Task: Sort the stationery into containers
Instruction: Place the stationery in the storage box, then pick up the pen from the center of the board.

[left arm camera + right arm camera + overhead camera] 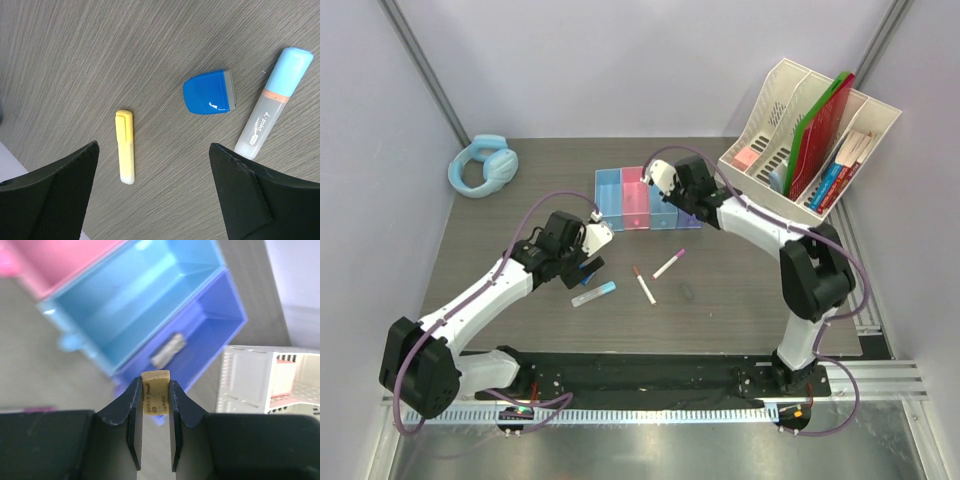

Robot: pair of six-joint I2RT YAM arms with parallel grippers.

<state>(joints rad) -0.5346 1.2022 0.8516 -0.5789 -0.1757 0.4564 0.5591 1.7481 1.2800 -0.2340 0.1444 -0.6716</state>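
Observation:
My right gripper point(155, 385) is shut on a small cream eraser point(156, 396) with printed lettering, held above the near wall of the purple bin point(220, 335). A small silvery item point(168, 351) lies inside that bin. The containers point(610, 212) stand in a row at the table's middle back, and the right gripper point(660, 178) hovers over them. My left gripper point(153, 150) is open above bare table, holding nothing. Below it lie a yellow marker point(125, 147), a blue block point(207, 93) and a pale blue tube point(272, 105). Two white pens, red-capped point(644, 286) and purple-capped point(669, 263), lie further right.
A cream slotted file organiser point(810, 140) with red and green folders stands at the back right, just right of the purple bin. Light blue headphones point(482, 165) lie at the back left. A small dark item point(687, 292) sits right of the pens.

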